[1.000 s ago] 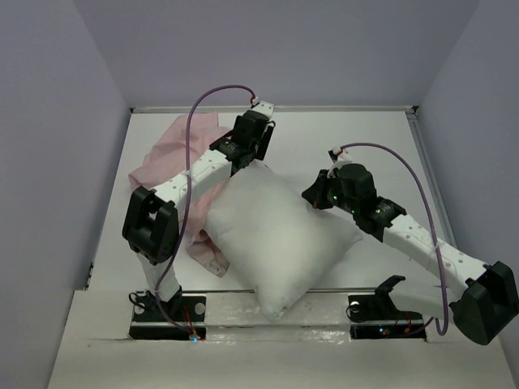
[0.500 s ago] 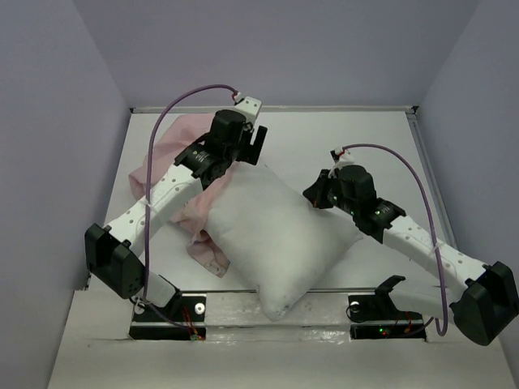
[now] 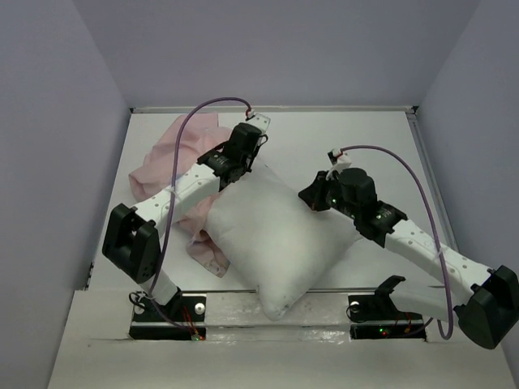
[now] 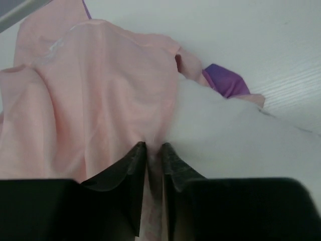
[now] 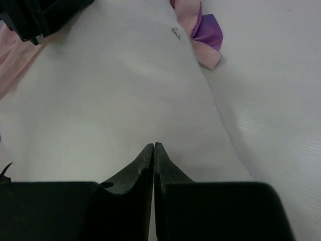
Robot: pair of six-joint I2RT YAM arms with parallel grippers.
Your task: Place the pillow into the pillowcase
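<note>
Left tool (image 4: 153,148) pinches thin, limp pale-pink fabric pillowcase (image 4: 90,100) beside plump white rectangular pillow (image 3: 280,243). Right tool (image 5: 153,146) closed, tips on pillow. Fabric likely slips: grip doubled edge.

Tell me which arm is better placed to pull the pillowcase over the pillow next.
Likely left. Its jaws pinch the pink pillowcase right beside the pillow; the right jaws are shut over bare pillow, off the case.
</note>
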